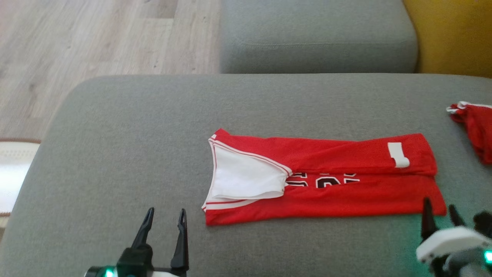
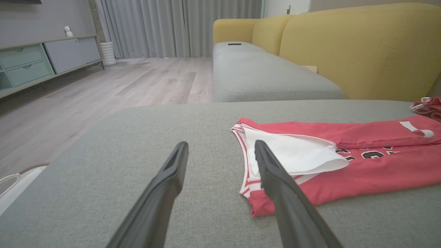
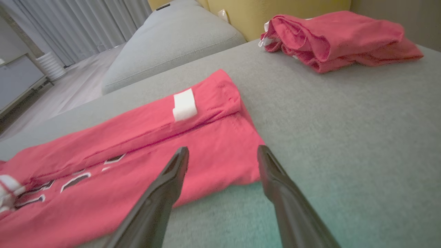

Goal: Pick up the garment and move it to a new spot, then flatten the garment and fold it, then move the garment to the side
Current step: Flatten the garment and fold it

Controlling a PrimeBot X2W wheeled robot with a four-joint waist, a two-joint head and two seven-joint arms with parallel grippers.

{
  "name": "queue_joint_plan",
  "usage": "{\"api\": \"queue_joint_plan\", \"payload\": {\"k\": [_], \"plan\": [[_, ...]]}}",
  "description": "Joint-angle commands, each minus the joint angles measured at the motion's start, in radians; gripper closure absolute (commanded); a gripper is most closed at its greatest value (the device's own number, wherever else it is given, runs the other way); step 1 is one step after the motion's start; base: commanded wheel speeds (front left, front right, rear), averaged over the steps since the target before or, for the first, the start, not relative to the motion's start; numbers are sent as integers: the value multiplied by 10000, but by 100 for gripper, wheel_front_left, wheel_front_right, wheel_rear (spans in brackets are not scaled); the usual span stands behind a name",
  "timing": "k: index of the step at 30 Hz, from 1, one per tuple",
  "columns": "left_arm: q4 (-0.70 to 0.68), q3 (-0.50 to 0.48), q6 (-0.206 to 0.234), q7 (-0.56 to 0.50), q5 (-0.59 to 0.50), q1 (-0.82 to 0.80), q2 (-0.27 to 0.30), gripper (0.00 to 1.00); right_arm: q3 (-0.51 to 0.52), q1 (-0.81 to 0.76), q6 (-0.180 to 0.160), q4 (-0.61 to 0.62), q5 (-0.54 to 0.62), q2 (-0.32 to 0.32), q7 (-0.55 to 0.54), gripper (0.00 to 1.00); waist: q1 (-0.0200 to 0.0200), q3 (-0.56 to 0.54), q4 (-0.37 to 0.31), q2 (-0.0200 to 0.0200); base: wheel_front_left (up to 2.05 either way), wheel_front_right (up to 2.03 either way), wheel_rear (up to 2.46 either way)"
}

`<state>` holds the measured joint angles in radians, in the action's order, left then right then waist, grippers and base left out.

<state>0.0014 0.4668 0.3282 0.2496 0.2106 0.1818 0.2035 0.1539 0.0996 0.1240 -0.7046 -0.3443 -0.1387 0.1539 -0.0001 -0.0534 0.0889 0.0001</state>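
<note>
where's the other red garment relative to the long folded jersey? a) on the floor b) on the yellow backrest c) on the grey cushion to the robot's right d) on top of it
c: the other red garment lies on the grey cushion, right of the jersey and apart

A grey cushion (image 1: 115, 154) with rounded corners carries two things. A red jersey (image 1: 346, 154) lies flat on it, a little toward 3 o'clock from the middle. It is folded lengthwise into a long strip that runs from 9 to 3 o'clock. The white inner side (image 1: 242, 179) is turned out at the 9 o'clock end. A white label (image 1: 398, 154) sits near the 3 o'clock end, and dark letters (image 1: 326, 181) show along the fold. A second red cloth (image 1: 476, 130), bunched, lies at the 3 o'clock edge, apart from the jersey.
</note>
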Motion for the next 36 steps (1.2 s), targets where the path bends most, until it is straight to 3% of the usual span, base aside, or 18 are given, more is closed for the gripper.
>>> {"api": "queue_joint_plan", "payload": {"k": [1, 12, 28, 29, 31, 33, 34, 36], "plan": [[-303, -444, -63, 121, -131, -281, -134, 0, 78, 912, 67, 114, 247, -292, -126, 0, 1, 129, 164, -1, 0, 0, 0], [-47, -547, -785, 122, -583, -628, -791, 0, 1997, 2987, 67, -1511, 1530, -1108, -1676, 0, 1, 1249, 849, -1, 0, 0, 0], [268, -877, -1353, 122, -1011, -1223, -1236, 0, 2947, 3889, 67, -2992, 2620, -928, -2090, 0, 1, 1776, 732, -1, 0, 0, 0], [278, -895, -1377, 122, -1033, -1222, -1249, 0, 2985, 3884, 67, -3041, 2653, -898, -2100, 5, 1, 1753, 706, -1, 0, 0, 0], [294, -916, -1430, 122, -1070, -1214, -1276, 0, 3019, 3893, 67, -3125, 2672, -825, -2119, 44, 1, 1716, 657, -1, 0, 0, 0], [303, -925, -1483, 122, -1101, -1215, -1303, 0, 3028, 3897, 67, -3205, 2660, -780, -2124, 89, 1, 1683, 629, -1, 0, 0, 0], [311, -928, -1509, 122, -1113, -1213, -1316, 0, 3025, 3898, 67, -3237, 2659, -770, -2120, 100, 1, 1670, 623, -1, 0, 0, 0], [315, -944, -1555, 122, -1134, -1224, -1339, 0, 2979, 3908, 67, -3285, 2641, -748, -2108, 100, 1, 1653, 619, -1, 0, 0, 0]]}}
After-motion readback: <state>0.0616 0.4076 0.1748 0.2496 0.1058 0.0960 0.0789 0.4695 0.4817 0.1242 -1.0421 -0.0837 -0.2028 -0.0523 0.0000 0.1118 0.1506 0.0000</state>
